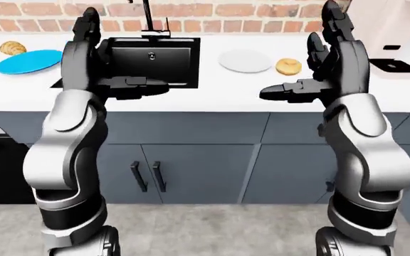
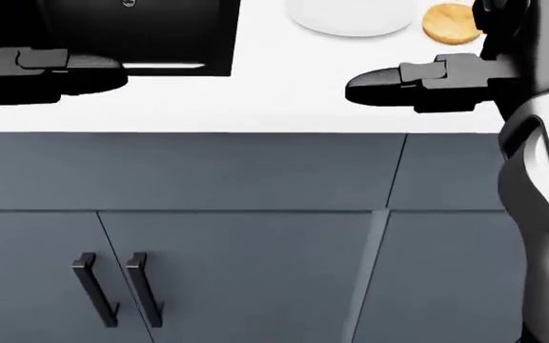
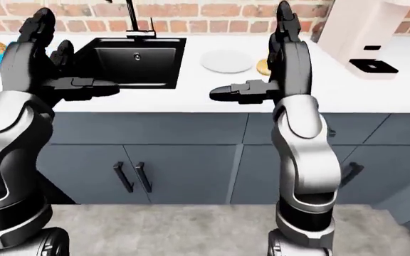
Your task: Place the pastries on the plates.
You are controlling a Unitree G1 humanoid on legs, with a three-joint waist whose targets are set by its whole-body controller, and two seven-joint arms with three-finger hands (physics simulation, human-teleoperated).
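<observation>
A round golden pastry [image 1: 288, 66] lies on the white counter just right of a white plate [image 1: 245, 60]. Far left in the left-eye view, a croissant-like pastry [image 1: 11, 48] sits beside a blue plate [image 1: 27, 62]. My right hand [image 1: 306, 58] is raised on this side of the counter edge, open, fingers up and thumb pointing left, with the round pastry just beyond it. My left hand [image 1: 109, 56] is raised the same way before the sink, open and empty. The head view shows the white plate [image 2: 351, 16] and round pastry [image 2: 449, 23] at its top edge.
A black sink [image 1: 152, 56] with a faucet sits in the counter [image 1: 212, 90] between the two plates. A white machine [image 1: 394, 32] stands at the right, by the brick wall. Grey cabinet doors with black handles [image 2: 112, 286] run below.
</observation>
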